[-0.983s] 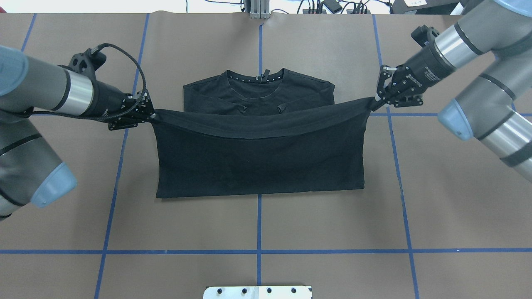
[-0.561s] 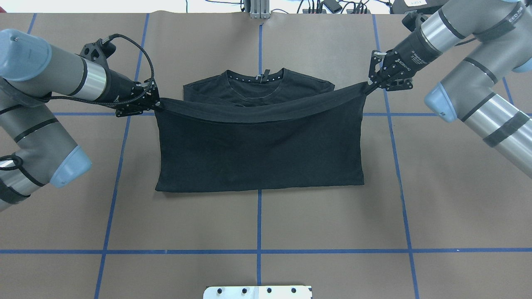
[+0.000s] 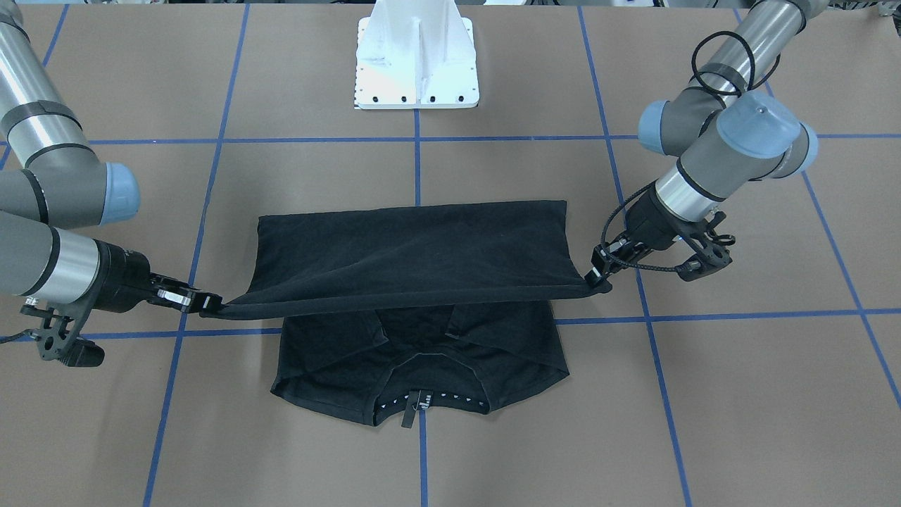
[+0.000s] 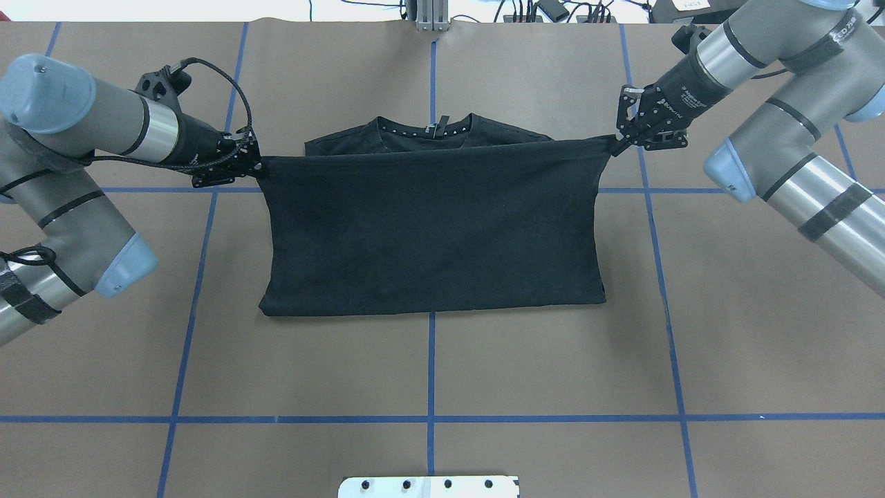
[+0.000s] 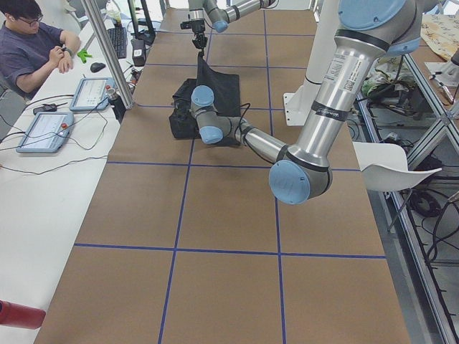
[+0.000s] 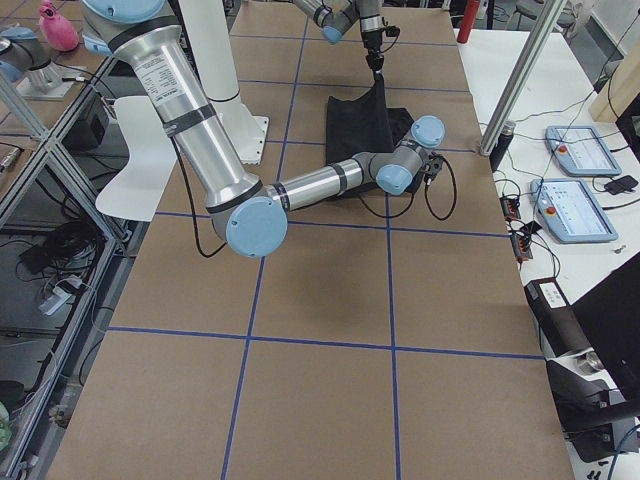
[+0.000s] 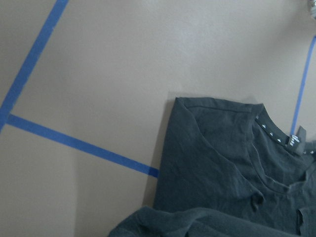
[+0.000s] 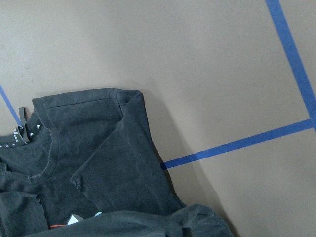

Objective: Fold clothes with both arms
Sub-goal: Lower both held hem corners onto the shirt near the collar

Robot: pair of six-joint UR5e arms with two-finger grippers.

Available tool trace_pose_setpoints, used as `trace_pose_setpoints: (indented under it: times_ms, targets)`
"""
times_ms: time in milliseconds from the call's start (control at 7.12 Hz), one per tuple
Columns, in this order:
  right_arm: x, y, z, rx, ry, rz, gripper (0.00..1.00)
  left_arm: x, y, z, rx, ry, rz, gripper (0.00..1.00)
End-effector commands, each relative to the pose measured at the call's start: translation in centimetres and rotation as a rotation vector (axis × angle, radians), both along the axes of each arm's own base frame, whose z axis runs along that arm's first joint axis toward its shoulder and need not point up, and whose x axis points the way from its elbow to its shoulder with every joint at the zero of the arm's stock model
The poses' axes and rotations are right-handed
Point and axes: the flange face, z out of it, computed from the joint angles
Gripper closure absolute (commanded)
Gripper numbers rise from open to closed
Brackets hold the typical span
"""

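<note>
Now a black short-sleeved cotton T-shirt [image 4: 429, 235] hangs half-folded between the two arms' claws, in the middle of the brown paper-covered surface [image 4: 429, 373].

Nearest the robot's white base plate [image 4: 429, 486], past a blue tape line [image 4: 553, 418], the shirt's folded edge [image 4: 429, 309] rests on the surface. From there the plain black cloth slopes up to a taut, straight hem [image 4: 435, 153] held off the surface. The left claw [image 4: 257, 166] is clamped on its left corner and the right claw [image 4: 614, 145] is pinched tight on its right corner. Beyond the hem, the collar [image 4: 425, 128] end lies flat with its sleeves tucked inward.
</note>
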Motion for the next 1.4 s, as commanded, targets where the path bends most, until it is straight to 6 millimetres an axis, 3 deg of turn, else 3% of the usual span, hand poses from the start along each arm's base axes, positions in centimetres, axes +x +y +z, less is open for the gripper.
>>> trace_pose_setpoints:
  times_ms: [0,140,421,702,983,1263]
  targets:
    - [-0.3,-0.6,-0.8,0.001,0.001,0.007,1.00,0.5,-0.8,-1.6,0.012,0.012,-0.003,1.00]
    - [-0.7,-1.2,-2.0,0.007,-0.004,0.008,1.00,0.5,-1.7,-2.9,0.020,0.019,-0.012,1.00]
    - [-1.4,-3.2,-3.4,0.014,-0.004,0.011,1.00,-0.7,-3.8,-3.2,0.016,0.013,-0.045,1.00]
    - [-0.4,-3.9,-3.9,0.019,-0.007,0.027,1.00,-1.3,-4.6,-3.3,0.015,0.011,-0.057,1.00]
    - [-0.5,-4.2,-2.4,0.001,0.011,0.035,1.00,0.1,-6.1,-3.2,-0.002,-0.002,-0.057,1.00]
    - [-0.6,-4.6,-0.2,-0.015,0.032,0.033,1.00,0.9,-6.8,-1.2,-0.017,-0.036,-0.079,1.00]
